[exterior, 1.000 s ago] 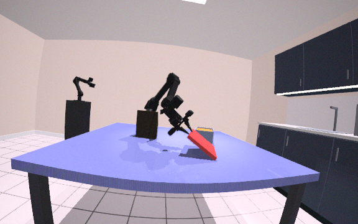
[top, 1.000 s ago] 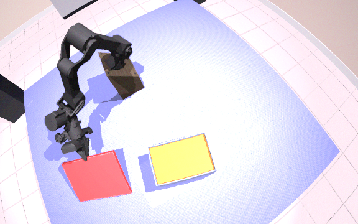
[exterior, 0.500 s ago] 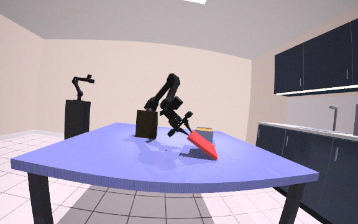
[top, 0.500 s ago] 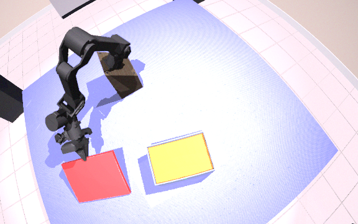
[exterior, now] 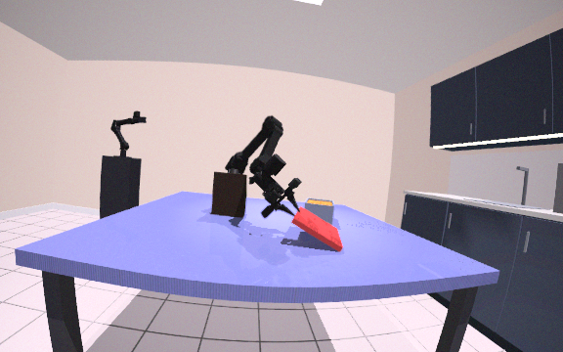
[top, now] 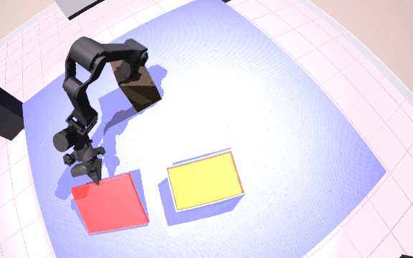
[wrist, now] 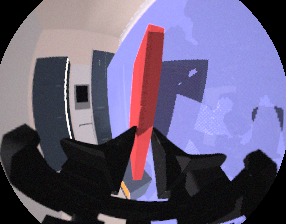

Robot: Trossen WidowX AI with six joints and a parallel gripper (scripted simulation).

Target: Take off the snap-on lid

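Observation:
The red lid (top: 111,206) (exterior: 318,229) (wrist: 147,85) is tilted, its edge nearest the arm raised above the table (top: 282,143) (exterior: 164,254) and its far edge low, at or close to the table top. Its smooth outer face is up. My gripper (top: 98,182) (exterior: 297,212) (wrist: 144,129) is shut on the raised edge of the lid. The storage box (top: 210,203) (exterior: 325,211) (wrist: 139,186) stands upright and uncovered beside the lid, with yellow showing inside its rim. Whether the low edge touches the table cannot be told for certain.
The brown pedestal (top: 143,97) (exterior: 229,195) under the arm's base stands at the back of the table. In the top view the box is to the right of the lid, with a narrow gap between them. A second arm (exterior: 122,132) stands on a dark pedestal off the table.

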